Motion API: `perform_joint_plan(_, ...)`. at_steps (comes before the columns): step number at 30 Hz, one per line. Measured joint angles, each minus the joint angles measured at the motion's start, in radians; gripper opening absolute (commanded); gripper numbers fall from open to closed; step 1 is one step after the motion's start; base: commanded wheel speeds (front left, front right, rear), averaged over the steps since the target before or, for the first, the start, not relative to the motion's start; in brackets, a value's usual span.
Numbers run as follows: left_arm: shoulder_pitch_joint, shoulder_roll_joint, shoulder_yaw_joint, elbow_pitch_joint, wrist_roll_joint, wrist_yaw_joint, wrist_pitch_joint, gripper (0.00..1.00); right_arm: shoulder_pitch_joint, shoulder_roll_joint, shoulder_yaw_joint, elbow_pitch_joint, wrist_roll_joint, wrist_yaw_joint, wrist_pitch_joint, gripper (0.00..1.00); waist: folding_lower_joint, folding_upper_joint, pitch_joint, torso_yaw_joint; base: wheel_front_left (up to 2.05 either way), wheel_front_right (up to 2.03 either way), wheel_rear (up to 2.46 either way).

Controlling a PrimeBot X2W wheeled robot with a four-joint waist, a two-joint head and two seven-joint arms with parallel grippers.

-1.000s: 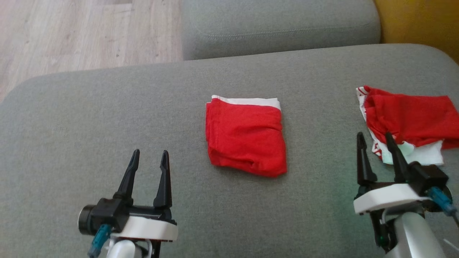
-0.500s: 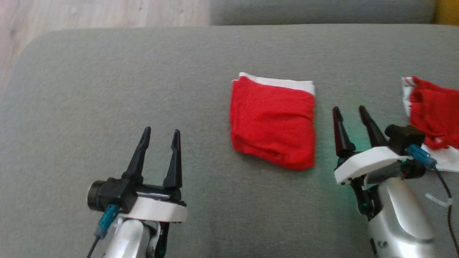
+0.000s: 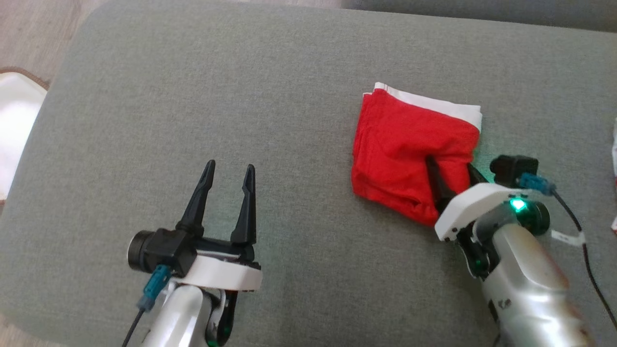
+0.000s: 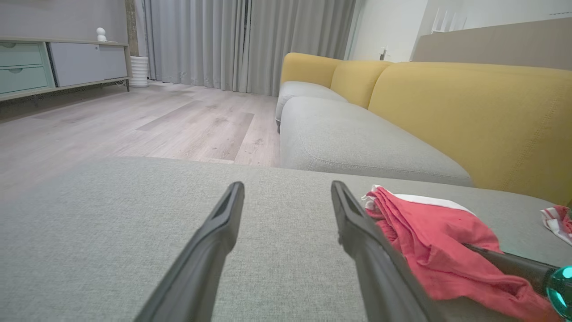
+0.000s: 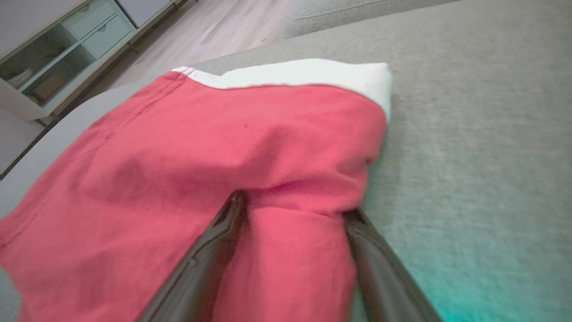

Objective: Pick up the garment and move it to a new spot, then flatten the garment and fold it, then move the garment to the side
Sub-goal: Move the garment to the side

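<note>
Red cotton, folded into a rough square with a white waistband point(image 3: 434, 103) along its far edge: the garment point(image 3: 409, 144) lies on the grey seat cushion point(image 3: 241, 72), right of centre from my head camera. My right gripper point(image 3: 449, 164) is down at the garment's near right corner, jaws spread wide with a ridge of red cloth between the two fingers point(image 5: 210, 259). The tips run into a crease there, and I cannot tell whether they are under it. Nothing is clamped. My left gripper point(image 3: 230, 166) hovers well apart to the left, also wide and empty, with bare cushion all around it. The cushion's left edge curves down to wooden floor point(image 3: 29, 29). Another red-and-white cloth point(image 4: 556, 219) sits off to the garment's right (barely in frame), near the yellow backrest point(image 4: 469, 112).
</note>
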Motion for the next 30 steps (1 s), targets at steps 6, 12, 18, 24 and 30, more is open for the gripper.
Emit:
perform_joint_plan(6, 0.000, 0.000, -0.003, -0.001, 0.000, 0.001, 0.000, 1.00, -0.053, -0.005, 0.048, 0.079, -0.015, 0.000, -0.045, 0.00, 0.0000, 0.0000, 0.002, 0.003, 0.00, 0.00, 0.00)
perform_joint_plan(12, 0.002, 0.000, 0.002, 0.001, 0.004, 0.000, 0.000, 1.00, -0.066, 0.002, 0.068, 0.117, -0.192, 0.000, -0.130, 0.00, 0.0000, 0.0000, -0.016, -0.030, 0.00, 0.00, 0.00)
perform_joint_plan(18, 0.006, 0.000, 0.009, -0.004, 0.012, 0.000, 0.000, 1.00, -0.067, 0.000, 0.049, 0.081, -0.420, 0.000, -0.141, 0.00, 0.0000, 0.0000, -0.047, -0.096, 0.00, 0.00, 0.00)
perform_joint_plan(24, 0.007, 0.000, 0.007, -0.012, 0.012, 0.000, 0.000, 1.00, -0.069, -0.086, 0.167, 0.000, -0.462, 0.000, -0.063, 0.00, -0.0001, 0.0000, -0.076, -0.187, 0.00, 0.00, 0.00)
perform_joint_plan(30, 0.007, 0.000, 0.004, -0.021, 0.011, 0.001, 0.000, 1.00, -0.121, -0.293, 0.312, -0.099, -0.347, 0.000, 0.040, 0.00, -0.0001, 0.0000, -0.088, -0.274, 0.00, 0.00, 0.00)
